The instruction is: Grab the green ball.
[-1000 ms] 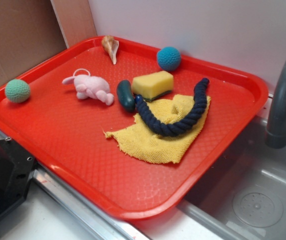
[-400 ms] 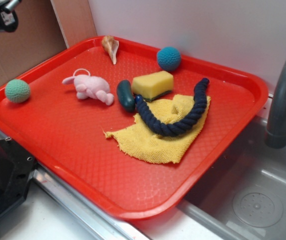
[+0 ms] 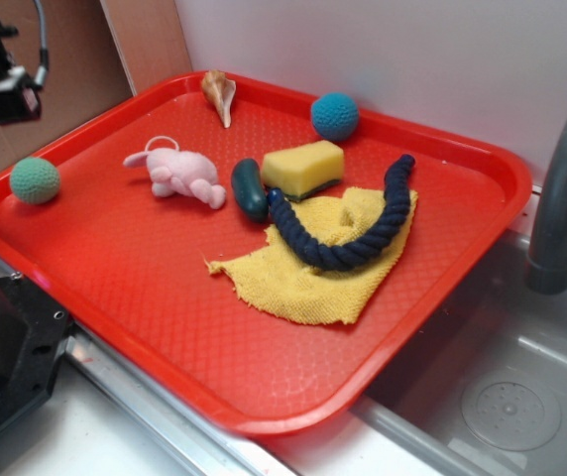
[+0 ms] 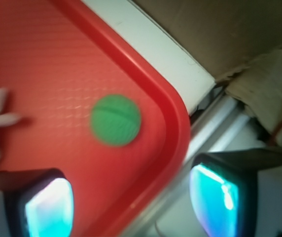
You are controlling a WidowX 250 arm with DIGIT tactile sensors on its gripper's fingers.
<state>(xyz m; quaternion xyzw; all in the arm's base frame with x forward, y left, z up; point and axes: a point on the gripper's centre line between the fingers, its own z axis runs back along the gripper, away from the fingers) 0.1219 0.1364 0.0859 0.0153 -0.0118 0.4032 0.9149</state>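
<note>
A WidowX 250's hand (image 3: 6,84) hung in the upper left corner of the exterior view, above and apart from the green ball (image 3: 35,180), which lay on the red tray (image 3: 145,297) close to its left rim. That view caught only part of the hand's dark body and did not show how its fingers stood. The wrist view did: two fingers (image 4: 45,205), lit blue-white and blurred, stood spread wide at the bottom of the frame with nothing between them, one over the tray (image 4: 42,59) and the other beyond its rim. The green ball (image 4: 116,120) lay between and ahead of them, untouched, just inside the tray's rounded corner.

Only the exterior view took in the rest of the tray: a pink plush toy (image 3: 179,174) near the ball, a seashell (image 3: 219,94) by the far rim, a teal ball (image 3: 334,116), a yellow sponge (image 3: 303,167) with a dark green cucumber toy (image 3: 249,188) just beside it, and a navy rope (image 3: 348,233) curled over a yellow cloth (image 3: 308,278). A grey faucet (image 3: 566,188) rose at right. Both views showed brown cardboard (image 4: 220,29) past the tray's edge.
</note>
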